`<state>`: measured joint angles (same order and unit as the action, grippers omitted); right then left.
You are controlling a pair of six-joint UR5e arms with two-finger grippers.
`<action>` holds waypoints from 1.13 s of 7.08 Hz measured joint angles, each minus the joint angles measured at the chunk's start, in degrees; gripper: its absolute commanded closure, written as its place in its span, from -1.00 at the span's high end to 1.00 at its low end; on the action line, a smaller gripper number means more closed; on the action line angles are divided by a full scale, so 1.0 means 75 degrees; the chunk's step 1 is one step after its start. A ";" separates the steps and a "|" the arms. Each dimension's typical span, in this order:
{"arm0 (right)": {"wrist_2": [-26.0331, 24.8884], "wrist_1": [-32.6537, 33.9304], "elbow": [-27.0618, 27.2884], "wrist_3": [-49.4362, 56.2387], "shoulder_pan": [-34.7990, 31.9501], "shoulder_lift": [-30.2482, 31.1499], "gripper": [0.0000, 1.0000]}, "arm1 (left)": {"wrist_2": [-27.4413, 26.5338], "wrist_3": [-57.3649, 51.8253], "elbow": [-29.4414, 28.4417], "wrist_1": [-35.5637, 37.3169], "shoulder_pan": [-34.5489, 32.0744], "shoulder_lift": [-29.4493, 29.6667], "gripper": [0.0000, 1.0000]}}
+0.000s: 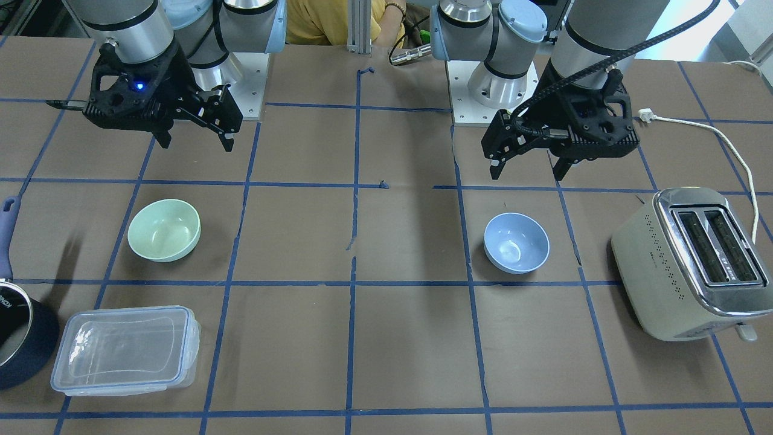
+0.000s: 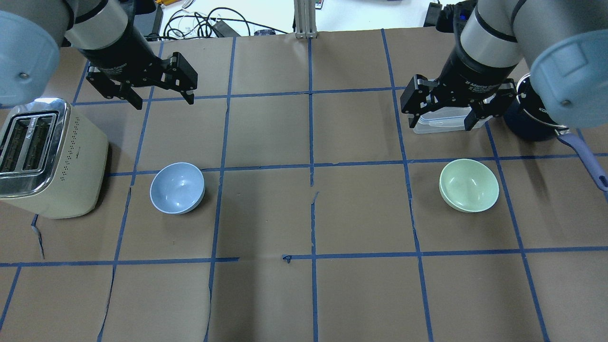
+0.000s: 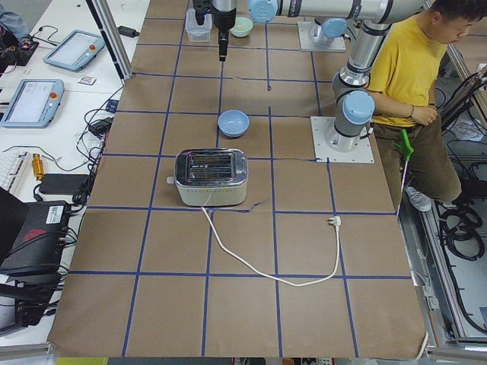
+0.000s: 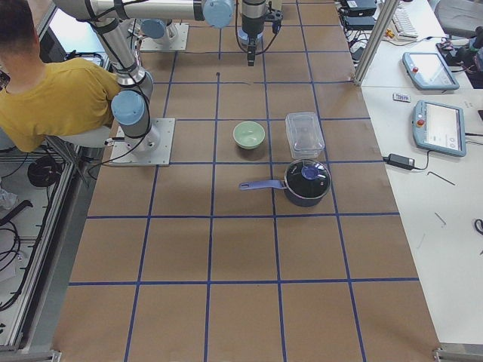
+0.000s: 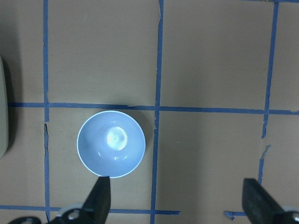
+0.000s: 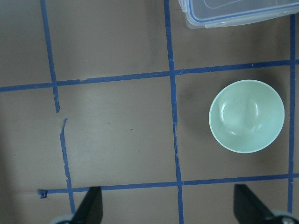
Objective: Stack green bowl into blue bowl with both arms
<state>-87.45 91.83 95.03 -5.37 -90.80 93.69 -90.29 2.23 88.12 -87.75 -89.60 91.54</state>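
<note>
The green bowl (image 1: 163, 230) stands upright and empty on the brown table; it also shows in the overhead view (image 2: 469, 185) and the right wrist view (image 6: 246, 116). The blue bowl (image 1: 516, 242) stands upright and empty far from it, seen in the overhead view (image 2: 177, 188) and the left wrist view (image 5: 111, 143). My right gripper (image 1: 196, 145) (image 2: 440, 126) hangs open and empty above the table, between the green bowl and the robot base. My left gripper (image 1: 526, 175) (image 2: 164, 102) hangs open and empty, likewise apart from the blue bowl.
A cream toaster (image 1: 688, 263) stands beside the blue bowl on the outer side, its white cord (image 1: 724, 145) trailing on the table. A clear lidded container (image 1: 124, 349) and a dark pot (image 1: 18, 338) with a blue handle sit near the green bowl. A person (image 3: 411, 68) sits behind the robot.
</note>
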 measured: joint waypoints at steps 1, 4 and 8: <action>-0.0025 -0.0072 -0.0002 -0.0001 0.0000 0.0010 1.00 | 0.0002 -0.0003 0.0003 0.0018 0.0002 0.0010 1.00; -0.0212 -0.0262 -0.0002 -0.0007 0.0022 0.0070 1.00 | -0.0015 -0.0109 0.0010 0.0017 -0.0004 -0.0009 1.00; -0.0163 -0.0290 -0.0001 0.0018 0.0125 0.0072 1.00 | -0.0047 -0.0466 0.0010 -0.0012 0.0031 -0.0011 1.00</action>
<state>-88.67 89.65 95.02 -5.24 -89.86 94.22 -90.64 -1.26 88.19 -87.84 -89.37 91.46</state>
